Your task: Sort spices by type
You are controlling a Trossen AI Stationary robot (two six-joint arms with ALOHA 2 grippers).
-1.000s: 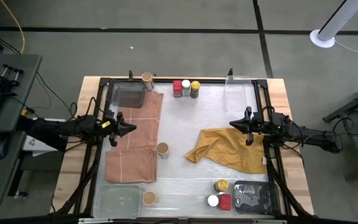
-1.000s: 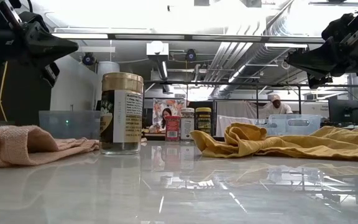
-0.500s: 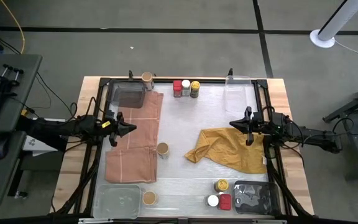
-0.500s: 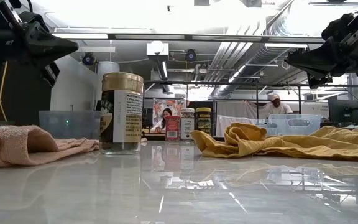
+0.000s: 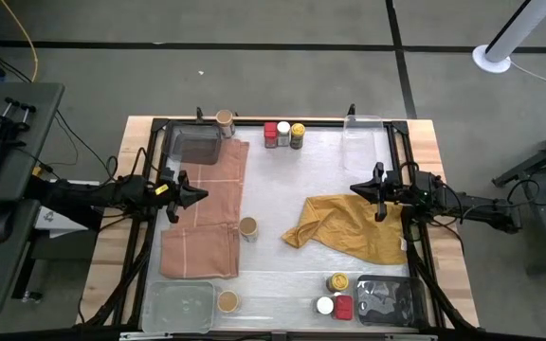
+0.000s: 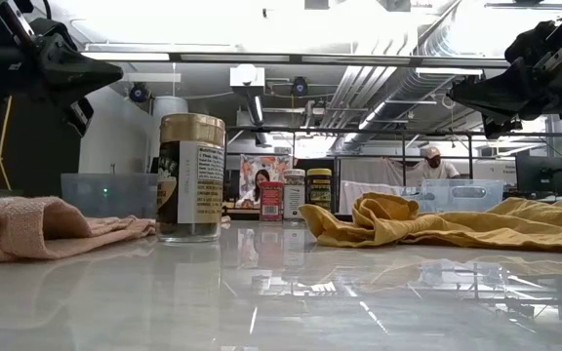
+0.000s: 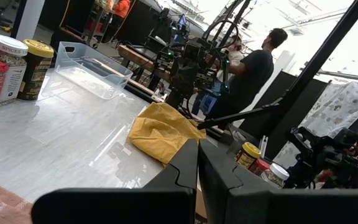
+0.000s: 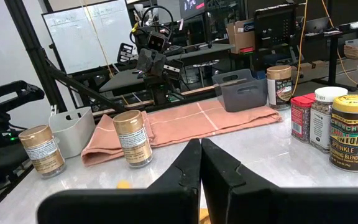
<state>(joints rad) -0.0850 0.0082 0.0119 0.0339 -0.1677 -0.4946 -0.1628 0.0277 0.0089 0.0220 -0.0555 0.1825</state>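
A: How is the table laid out, taking the mustard cloth (image 5: 349, 227) as the mark?

B: Far left of it, the left gripper (image 5: 195, 196) is held closed and empty above the pink cloth (image 5: 203, 227). A tan-lidded jar (image 5: 248, 226) is found just left of the mustard cloth. The right gripper (image 5: 360, 191) is poised, pinched shut and empty, over its right part.

A: How is the first pick best done?

B: The jaws should be opened before descent; the jar is best approached upright, clear of cloth folds.

open centre, mustard cloth (image 5: 349, 227) right, jar (image 5: 248, 226) midway
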